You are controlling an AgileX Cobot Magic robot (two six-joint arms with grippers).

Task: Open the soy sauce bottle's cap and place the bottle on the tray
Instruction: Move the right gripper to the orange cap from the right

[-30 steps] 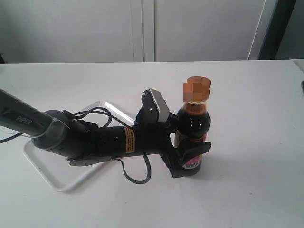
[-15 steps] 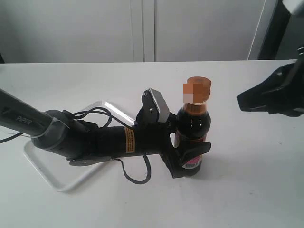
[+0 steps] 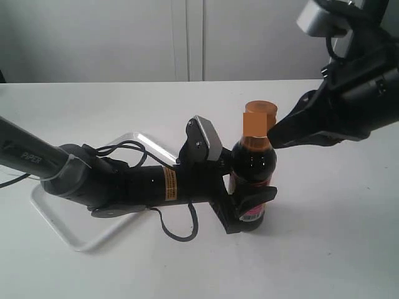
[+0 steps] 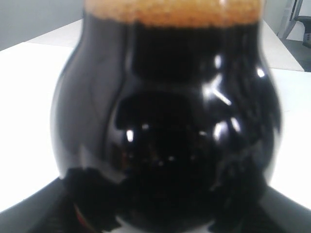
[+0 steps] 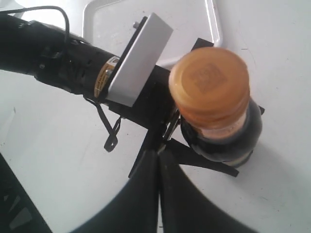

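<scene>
At the lower left of the exterior view the tray (image 3: 55, 219) lies flat on the white table (image 3: 336, 249), most of it hidden under the left arm (image 3: 118, 184), which stretches across it toward the middle of the frame. Only its white rim and part of its floor show — a corner near the bottom left and another edge above the arm.

At the centre the left gripper (image 3: 244, 198) has its black fingers closed round the lower body of the soy sauce bottle (image 3: 254, 163), one finger crossing the front of the pink label. The bottle stands upright on the table, just right of the tray and off it. In the left wrist view the dark glass of the bottle (image 4: 167, 126) fills nearly the whole picture, with a band of brown along the top edge.

The cap (image 3: 259, 120) sits on the narrow neck, closed flat. The right wrist view looks down on it from above: the cap (image 5: 210, 86) is a round golden-brown disc, with the bottle's shoulder showing beneath.

At the upper right of the exterior view the right gripper (image 3: 278, 133) comes in from the frame's corner — its tip is just beside the cap, at the cap's right side. In the right wrist view its two fingers (image 5: 141, 194) lie pressed together, holding nothing.
</scene>
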